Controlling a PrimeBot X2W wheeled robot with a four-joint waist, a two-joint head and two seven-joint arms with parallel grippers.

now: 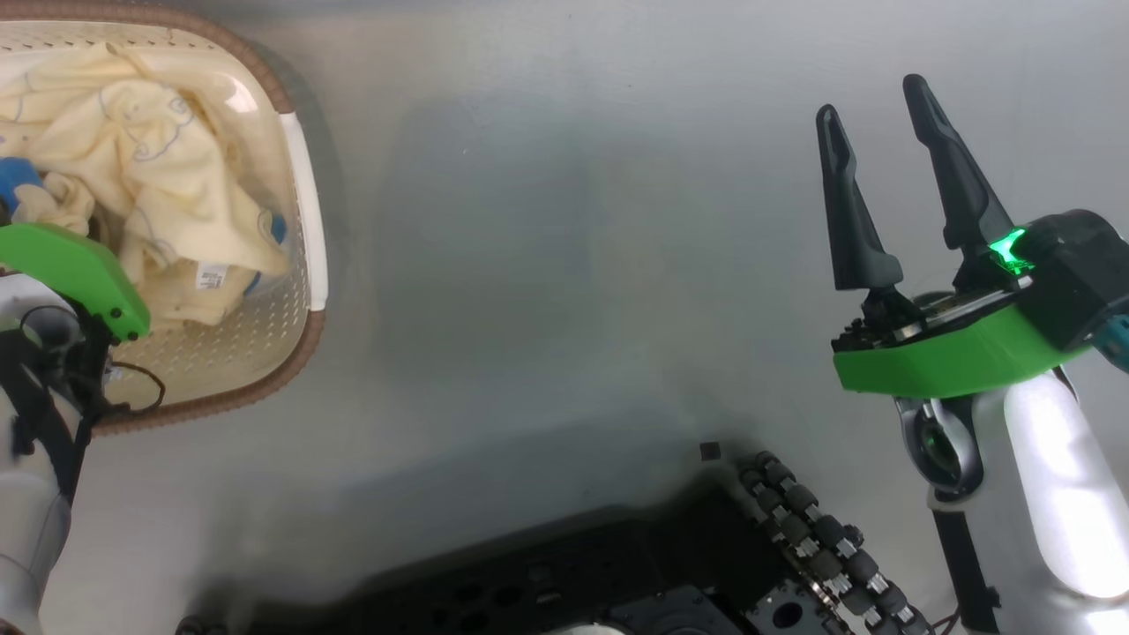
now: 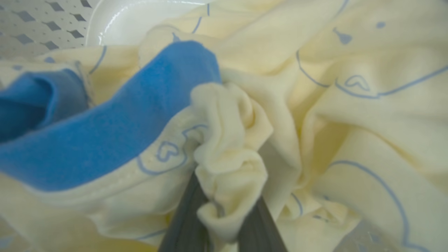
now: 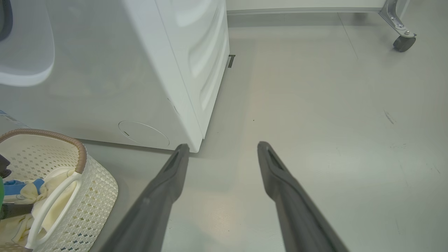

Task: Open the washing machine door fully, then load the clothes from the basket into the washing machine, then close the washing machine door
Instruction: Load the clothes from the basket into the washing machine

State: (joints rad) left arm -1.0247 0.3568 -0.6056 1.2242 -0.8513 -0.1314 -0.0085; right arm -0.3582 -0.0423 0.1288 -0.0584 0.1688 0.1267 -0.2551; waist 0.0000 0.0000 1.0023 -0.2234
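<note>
1. Where our left gripper [image 2: 224, 197] reaches into the basket [image 1: 310, 229], we see its two grey fingers [image 2: 185, 227] close together on a bunched fold of the clothes [image 2: 350, 105], pinching it.
2. Just beside that fold lies the blue collar patch [image 2: 105, 140]. The cream fabric around it carries thin blue line prints.
3. We find the clothes heaped inside the basket, with a small white tag [image 1: 210, 280] facing up near the white side handle [image 1: 304, 176].
4. The basket stands on the grey floor [image 1: 564, 265], near the lower front of the washing machine [image 3: 199, 52].
5. Our right gripper [image 1: 871, 99] hangs well apart from the basket, above the floor. Its fingers are spread and nothing lies between them.
6. A caster wheel [image 3: 404, 42] rests on the floor, well beyond the washing machine's side.
</note>
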